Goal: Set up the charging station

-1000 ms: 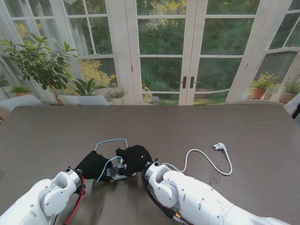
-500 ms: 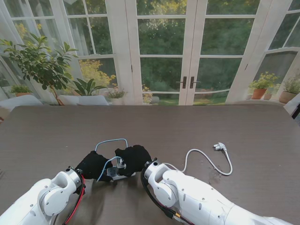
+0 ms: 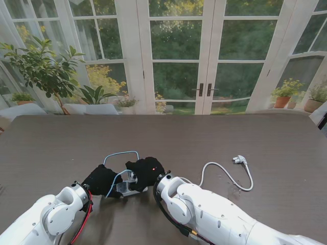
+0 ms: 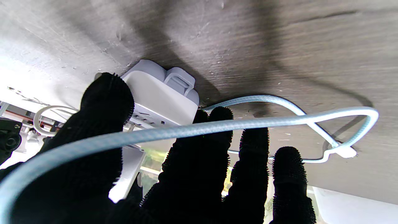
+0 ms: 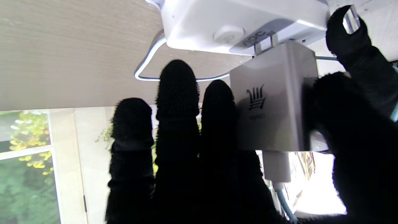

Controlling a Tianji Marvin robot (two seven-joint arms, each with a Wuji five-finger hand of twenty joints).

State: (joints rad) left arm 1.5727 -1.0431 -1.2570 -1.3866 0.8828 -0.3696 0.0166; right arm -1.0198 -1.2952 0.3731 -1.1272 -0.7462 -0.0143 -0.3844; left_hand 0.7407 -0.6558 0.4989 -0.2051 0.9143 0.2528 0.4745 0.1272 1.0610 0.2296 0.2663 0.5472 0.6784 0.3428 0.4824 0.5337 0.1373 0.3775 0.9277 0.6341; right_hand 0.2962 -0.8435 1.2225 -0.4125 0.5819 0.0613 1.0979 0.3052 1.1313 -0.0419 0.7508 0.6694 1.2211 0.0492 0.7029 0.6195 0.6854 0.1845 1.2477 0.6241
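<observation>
both gloved hands meet near the front middle of the dark wooden tabletop [image 3: 214, 138], working on a white power strip [image 3: 124, 187] that lies flat there between them. the left hand [image 3: 101, 179] has its fingers [image 4: 105, 102] grasping the end of the power strip [image 4: 161, 93], thumb on one side and the other fingers along the edge beside it. the right hand [image 3: 146, 172] has its fingers [image 5: 217, 102] grasping a white charger block [image 5: 270, 99], pinched between thumb and forefinger; the block's metal prongs touch the socket face of the power strip [image 5: 236, 25], with a short length of prong showing. a pale blue braided cable [image 3: 121, 155] leaves the back of the charger block and loops over the tabletop on the far side of the hands, its white plug end [image 4: 343, 151] lying on the wood. the strip's own white cord [image 3: 225, 173] curls off to the right, ending in a wall plug [image 3: 239, 160] well apart from the hands.
</observation>
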